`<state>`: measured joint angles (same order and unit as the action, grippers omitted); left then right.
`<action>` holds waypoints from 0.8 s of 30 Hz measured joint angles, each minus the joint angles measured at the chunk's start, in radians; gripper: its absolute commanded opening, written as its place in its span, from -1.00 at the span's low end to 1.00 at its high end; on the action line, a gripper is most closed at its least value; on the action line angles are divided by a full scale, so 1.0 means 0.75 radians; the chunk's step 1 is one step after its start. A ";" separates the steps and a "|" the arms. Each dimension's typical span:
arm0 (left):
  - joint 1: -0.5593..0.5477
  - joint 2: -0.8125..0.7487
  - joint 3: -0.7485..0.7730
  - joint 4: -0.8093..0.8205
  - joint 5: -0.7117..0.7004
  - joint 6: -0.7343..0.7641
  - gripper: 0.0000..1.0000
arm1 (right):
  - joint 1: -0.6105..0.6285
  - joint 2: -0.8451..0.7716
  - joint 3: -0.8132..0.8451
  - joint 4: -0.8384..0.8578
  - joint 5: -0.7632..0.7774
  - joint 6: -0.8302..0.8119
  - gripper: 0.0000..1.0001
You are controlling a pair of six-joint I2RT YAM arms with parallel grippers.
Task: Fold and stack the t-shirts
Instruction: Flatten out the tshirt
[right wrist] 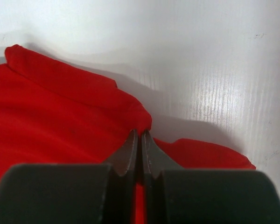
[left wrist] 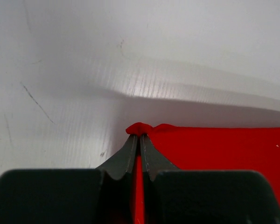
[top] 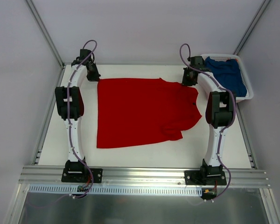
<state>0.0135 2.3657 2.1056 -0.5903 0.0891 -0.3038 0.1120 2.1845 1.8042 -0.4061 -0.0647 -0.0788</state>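
Note:
The red t-shirt (top: 142,112) lies spread flat on the white table, collar end to the right. My left gripper (top: 94,74) is at its far left corner and is shut on that corner (left wrist: 140,128), with red cloth between the fingers. My right gripper (top: 188,79) is at the far right edge near the sleeve and is shut on a fold of red cloth (right wrist: 141,122). The blue t-shirt (top: 228,74) lies crumpled in the white basket (top: 247,95) at the far right.
The basket stands at the table's far right corner, just right of my right arm. Grey walls enclose the table at the back and sides. An aluminium rail (top: 144,175) runs along the near edge.

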 measured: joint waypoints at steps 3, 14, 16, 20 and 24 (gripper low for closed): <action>0.011 0.006 0.043 -0.002 -0.007 -0.001 -1.00 | 0.002 0.004 0.000 0.001 0.006 0.001 -0.99; 0.010 0.110 0.241 -0.010 -0.026 -0.002 -1.00 | 0.013 0.019 0.005 0.018 0.093 0.069 -0.99; 0.010 0.138 0.276 -0.013 -0.026 -0.002 -1.00 | 0.017 0.037 0.016 0.024 0.104 0.075 -0.99; 0.013 0.178 0.321 -0.018 -0.026 -0.004 -1.00 | 0.022 0.094 0.065 0.022 0.113 0.087 -0.99; 0.026 0.205 0.350 -0.020 -0.026 -0.012 -1.00 | 0.024 0.127 0.081 0.026 0.117 0.116 -0.99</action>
<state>0.0330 2.5198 2.3684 -0.6052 0.0696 -0.3130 0.1299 2.2799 1.8648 -0.3866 0.0231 0.0082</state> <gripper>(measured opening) 0.011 0.029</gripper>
